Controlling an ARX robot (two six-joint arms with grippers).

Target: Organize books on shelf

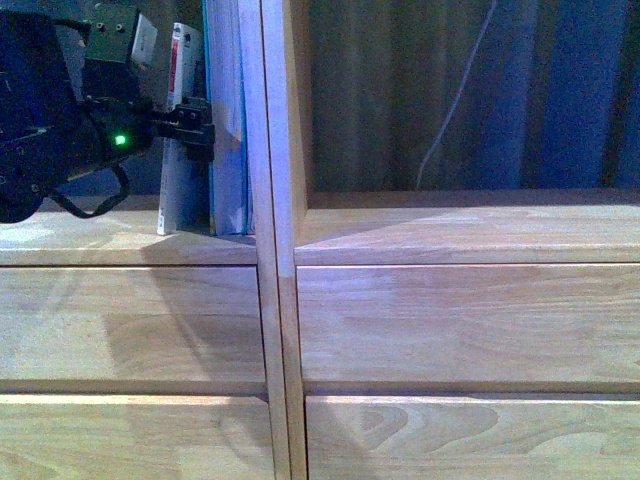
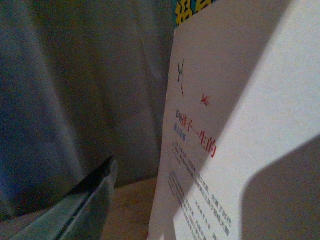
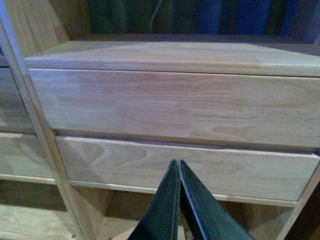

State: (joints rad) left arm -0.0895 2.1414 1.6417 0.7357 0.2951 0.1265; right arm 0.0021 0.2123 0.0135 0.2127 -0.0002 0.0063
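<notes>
The white paperback (image 1: 178, 195) stands upright in the left compartment of the light wood shelf (image 1: 450, 330), its red-topped spine facing out. The thick teal-green book (image 1: 228, 120) stands between it and the centre divider. My left gripper (image 1: 190, 130) is open at the paperback's spine, about mid-height. In the left wrist view the paperback's white cover with Chinese lettering (image 2: 240, 125) fills the right side, one finger (image 2: 85, 200) shows beside it, and a teal corner with yellow letters (image 2: 192, 7) peeks behind. My right gripper (image 3: 177, 170) is shut and empty, pointing at the shelf's drawer fronts (image 3: 175, 105).
A blue-grey curtain (image 1: 560, 100) and a thin white cable (image 1: 455, 110) hang behind the open right compartment. The centre divider (image 1: 275, 150) stands right beside the books. Below the drawers the right wrist view shows a lower shelf opening (image 3: 125, 210).
</notes>
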